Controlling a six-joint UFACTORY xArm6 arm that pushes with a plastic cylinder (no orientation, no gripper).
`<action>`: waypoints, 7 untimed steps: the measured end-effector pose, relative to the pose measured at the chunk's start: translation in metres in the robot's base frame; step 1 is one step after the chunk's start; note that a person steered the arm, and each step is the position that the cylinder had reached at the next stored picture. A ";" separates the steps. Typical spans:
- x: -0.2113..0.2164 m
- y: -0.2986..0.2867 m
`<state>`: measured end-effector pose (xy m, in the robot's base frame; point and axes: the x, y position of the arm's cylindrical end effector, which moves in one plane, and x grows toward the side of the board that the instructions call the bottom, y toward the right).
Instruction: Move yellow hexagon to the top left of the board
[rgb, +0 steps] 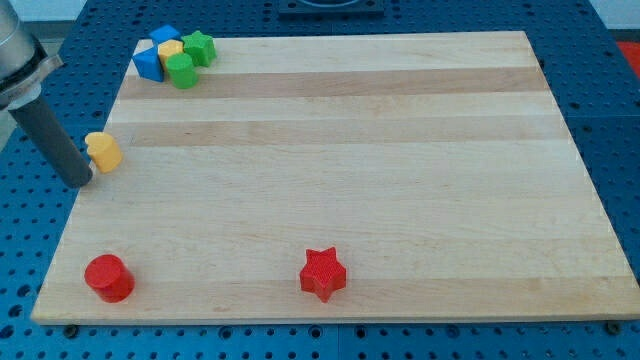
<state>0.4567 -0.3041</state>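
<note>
A yellow heart block (104, 151) lies at the left edge of the wooden board (340, 180), about halfway up. My tip (80, 182) is at the end of the dark rod, just left of and slightly below the yellow heart, close to it at the board's left edge. A cluster sits at the board's top left corner: a blue block (151, 60), a small yellow block (171, 50), a green star (200, 46) and a green block (182, 70).
A red cylinder (108, 277) stands near the bottom left corner. A red star (323, 273) lies at the bottom middle. The board rests on a blue perforated table (615, 120).
</note>
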 end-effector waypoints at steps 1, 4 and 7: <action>-0.003 0.019; -0.034 0.002; -0.038 0.019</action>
<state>0.4183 -0.2856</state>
